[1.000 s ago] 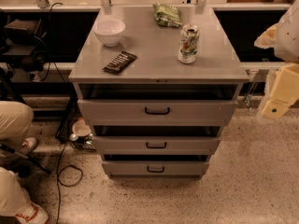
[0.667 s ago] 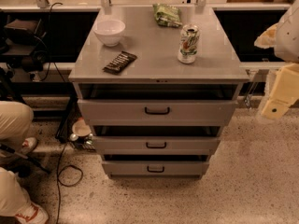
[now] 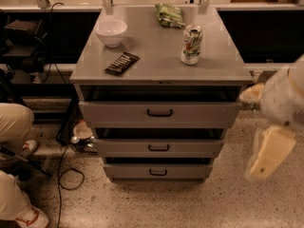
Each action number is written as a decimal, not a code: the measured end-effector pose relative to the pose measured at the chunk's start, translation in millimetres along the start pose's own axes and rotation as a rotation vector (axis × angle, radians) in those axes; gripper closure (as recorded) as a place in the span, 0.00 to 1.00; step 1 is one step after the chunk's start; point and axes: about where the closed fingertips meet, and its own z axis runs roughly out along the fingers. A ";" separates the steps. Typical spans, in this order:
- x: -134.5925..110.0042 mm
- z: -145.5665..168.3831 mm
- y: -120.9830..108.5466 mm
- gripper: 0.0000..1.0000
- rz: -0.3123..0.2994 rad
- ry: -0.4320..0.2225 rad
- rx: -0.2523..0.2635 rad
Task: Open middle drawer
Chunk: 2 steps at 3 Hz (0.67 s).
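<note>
at picture centre, a little toward 6 o'clock: the middle drawer (image 3: 158,147), second of three in a grey metal cabinet. wide, shallow grey front, with a small black loop handle (image 3: 158,148) at its middle. sits below the taller top drawer (image 3: 159,113) and above the narrower bottom drawer (image 3: 158,171), with a dark strip of shadow along its upper edge. front in full view from end to end.

up at 12 o'clock on the cabinet top (image 3: 152,72): a white bowl (image 3: 111,32) toward 11, a dark flat packet (image 3: 121,63) just below it, a pale drinks can (image 3: 191,44) upright toward 1, and a green bag (image 3: 170,14) at the far edge.

out at 3 o'clock from the drawer, well apart from it: the gripper (image 3: 268,152), cream and blurred, hanging off the cabinet's right side above the speckled floor. fingers apart.

at 9 o'clock: a person's legs (image 3: 12,122) in tan trousers, a shoe (image 3: 31,217) toward 7, and black cables (image 3: 64,170) on the floor beside the cabinet.

long axis of the drawer front from 9 to 3 o'clock; face and handle turned toward 6.
</note>
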 end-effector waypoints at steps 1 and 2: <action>13.0 51.1 37.2 0.00 0.038 -0.049 -0.108; 18.3 120.6 64.2 0.00 0.087 -0.116 -0.202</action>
